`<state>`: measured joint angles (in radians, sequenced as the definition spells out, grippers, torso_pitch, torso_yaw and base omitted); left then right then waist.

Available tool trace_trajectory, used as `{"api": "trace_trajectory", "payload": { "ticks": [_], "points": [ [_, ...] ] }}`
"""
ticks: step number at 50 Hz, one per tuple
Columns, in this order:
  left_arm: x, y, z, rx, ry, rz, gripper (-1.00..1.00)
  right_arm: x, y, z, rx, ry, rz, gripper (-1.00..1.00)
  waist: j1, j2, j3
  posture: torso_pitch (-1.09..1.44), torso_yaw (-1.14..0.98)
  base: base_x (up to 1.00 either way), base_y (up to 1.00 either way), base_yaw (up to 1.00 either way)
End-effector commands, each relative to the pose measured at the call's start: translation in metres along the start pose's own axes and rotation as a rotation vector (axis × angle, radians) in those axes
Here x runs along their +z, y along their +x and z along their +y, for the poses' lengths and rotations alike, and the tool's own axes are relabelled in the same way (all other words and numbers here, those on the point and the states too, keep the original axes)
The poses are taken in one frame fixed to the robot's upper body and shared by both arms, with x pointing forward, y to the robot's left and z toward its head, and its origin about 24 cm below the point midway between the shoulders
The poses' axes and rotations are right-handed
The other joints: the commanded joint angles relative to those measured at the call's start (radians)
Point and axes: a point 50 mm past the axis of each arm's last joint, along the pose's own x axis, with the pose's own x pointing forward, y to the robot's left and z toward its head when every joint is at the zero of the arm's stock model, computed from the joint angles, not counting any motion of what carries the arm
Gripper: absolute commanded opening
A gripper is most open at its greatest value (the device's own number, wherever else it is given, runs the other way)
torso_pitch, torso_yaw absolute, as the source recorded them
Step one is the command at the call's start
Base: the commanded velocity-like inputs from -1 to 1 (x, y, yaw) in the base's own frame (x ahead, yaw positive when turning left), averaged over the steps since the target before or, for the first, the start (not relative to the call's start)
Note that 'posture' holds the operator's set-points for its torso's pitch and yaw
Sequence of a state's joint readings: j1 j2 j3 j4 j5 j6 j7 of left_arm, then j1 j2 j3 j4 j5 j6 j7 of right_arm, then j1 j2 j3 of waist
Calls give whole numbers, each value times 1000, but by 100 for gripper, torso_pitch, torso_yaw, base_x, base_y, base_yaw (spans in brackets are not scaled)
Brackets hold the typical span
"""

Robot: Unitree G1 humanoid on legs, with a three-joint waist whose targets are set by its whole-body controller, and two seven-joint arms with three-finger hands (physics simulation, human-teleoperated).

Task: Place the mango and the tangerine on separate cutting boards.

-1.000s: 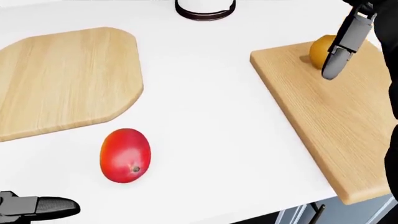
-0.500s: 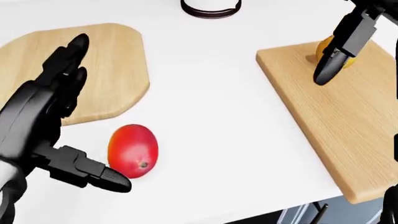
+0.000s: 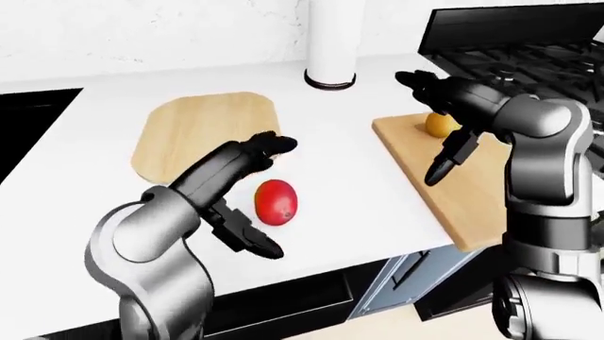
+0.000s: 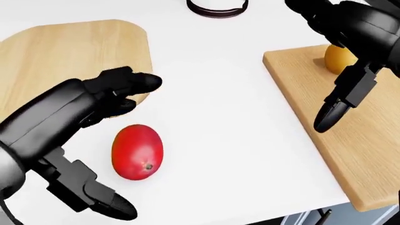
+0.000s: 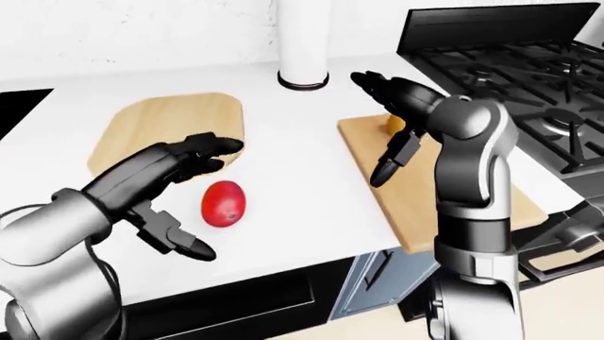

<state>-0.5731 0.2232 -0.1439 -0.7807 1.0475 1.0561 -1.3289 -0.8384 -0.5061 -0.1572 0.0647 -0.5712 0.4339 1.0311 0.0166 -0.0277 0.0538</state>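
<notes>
A red mango (image 4: 137, 152) lies on the white counter (image 4: 212, 117), just below the left cutting board (image 4: 56, 51). My left hand (image 4: 125, 145) is open around the mango's left side, fingers above it and thumb below, not closed on it. The orange tangerine (image 4: 339, 57) rests at the upper end of the right cutting board (image 4: 350, 140). My right hand (image 4: 325, 61) hovers open above that board, beside the tangerine, with its thumb hanging down.
A white cylinder with a dark base ring (image 3: 331, 76) stands at the counter's top edge. A black stove (image 3: 529, 49) lies to the right of the right board. A dark sink (image 3: 23, 120) is at the far left. The counter edge runs along the bottom.
My left hand has come up from the bottom left and now cups around the mango. My right hand has drawn away from the tangerine, lower over the board. The view shifted slightly.
</notes>
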Motion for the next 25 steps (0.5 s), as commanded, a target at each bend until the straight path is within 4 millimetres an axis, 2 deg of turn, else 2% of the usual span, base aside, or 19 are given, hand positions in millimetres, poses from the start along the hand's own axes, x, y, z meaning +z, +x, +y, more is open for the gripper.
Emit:
{"api": "trace_trajectory", "payload": {
  "ticks": [1, 3, 7, 12, 18, 25],
  "points": [
    [10, -7, 8, 58, 87, -10, 33, 13, -10, -12, -64, -37, -48, 100, 1, -6, -27, 0, 0, 0, 0, 0],
    [12, -5, 11, 66, 98, -6, 39, 11, -10, -9, -58, -37, -47, 100, 2, -10, -27, 0, 0, 0, 0, 0],
    [13, -4, 15, 76, 111, 3, 36, 10, -11, -7, -51, -38, -48, 100, 2, -17, -28, 0, 0, 0, 0, 0],
    [11, 1, 16, 91, 125, 11, 47, 9, -13, -2, -38, -38, -50, 100, 3, -19, -29, 0, 0, 0, 0, 0],
    [7, 8, 10, 92, 135, 16, 66, 7, -16, 1, -27, -34, -51, 100, 4, -18, -32, 0, 0, 0, 0, 0],
    [8, 14, 3, 75, 148, 14, 69, 4, -16, 5, -21, -29, -52, 100, 5, -21, -31, 0, 0, 0, 0, 0]
  ]
}}
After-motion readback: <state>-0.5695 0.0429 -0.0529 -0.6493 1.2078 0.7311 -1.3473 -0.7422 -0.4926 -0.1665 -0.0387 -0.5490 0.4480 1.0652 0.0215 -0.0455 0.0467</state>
